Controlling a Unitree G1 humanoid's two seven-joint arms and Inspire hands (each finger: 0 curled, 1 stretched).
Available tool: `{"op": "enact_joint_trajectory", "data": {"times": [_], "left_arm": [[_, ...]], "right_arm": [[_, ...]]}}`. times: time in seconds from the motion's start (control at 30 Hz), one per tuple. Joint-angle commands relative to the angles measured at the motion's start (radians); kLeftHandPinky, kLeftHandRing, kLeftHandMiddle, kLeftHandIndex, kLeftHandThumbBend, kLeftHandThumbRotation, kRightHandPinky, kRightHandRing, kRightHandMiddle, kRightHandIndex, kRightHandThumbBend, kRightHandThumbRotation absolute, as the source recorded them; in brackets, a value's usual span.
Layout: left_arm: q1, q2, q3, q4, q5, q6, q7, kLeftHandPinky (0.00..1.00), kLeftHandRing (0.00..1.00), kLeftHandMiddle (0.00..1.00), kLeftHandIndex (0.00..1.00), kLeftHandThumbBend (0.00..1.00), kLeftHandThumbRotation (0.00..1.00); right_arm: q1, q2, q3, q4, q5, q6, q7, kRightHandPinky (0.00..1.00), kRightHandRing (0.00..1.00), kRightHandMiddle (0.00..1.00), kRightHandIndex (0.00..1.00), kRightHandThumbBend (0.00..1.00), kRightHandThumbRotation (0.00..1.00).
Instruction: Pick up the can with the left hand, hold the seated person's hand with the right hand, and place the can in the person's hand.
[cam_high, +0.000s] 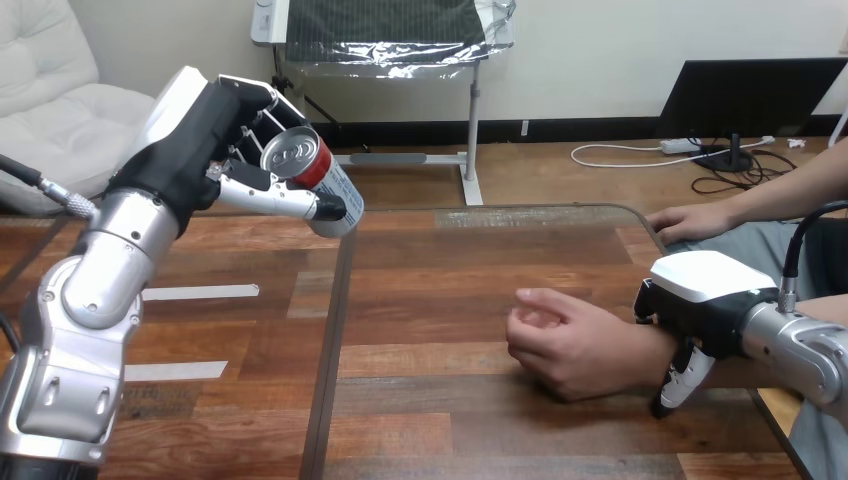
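Both hands are busy: left hand grips the tilted soda can high over the table; right hand wraps the person's wrist. The person's nearer hand lies curled.

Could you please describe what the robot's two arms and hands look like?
Both forearms are rounded silver metal, the left forearm and the right forearm alike. The left hand and the right hand are black with white shells on their backs and black-and-white jointed fingers.
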Motion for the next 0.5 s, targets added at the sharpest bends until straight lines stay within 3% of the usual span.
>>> {"op": "enact_joint_trajectory", "data": {"times": [0.0,0.47], "left_arm": [[-0.053,-0.008,0.000,-0.015,0.003,-0.007,0.011,0.24,0.31,0.36,0.40,0.72,0.00],[-0.055,-0.028,-0.015,0.005,0.005,-0.017,0.012,0.25,0.31,0.36,0.40,0.72,0.00]], "right_arm": [[0.022,0.070,0.026,0.014,0.024,0.001,0.025,0.10,0.16,0.24,0.29,0.78,0.11],[0.015,0.049,-0.013,-0.023,0.080,-0.005,0.041,0.13,0.19,0.26,0.29,0.78,0.10]]}}
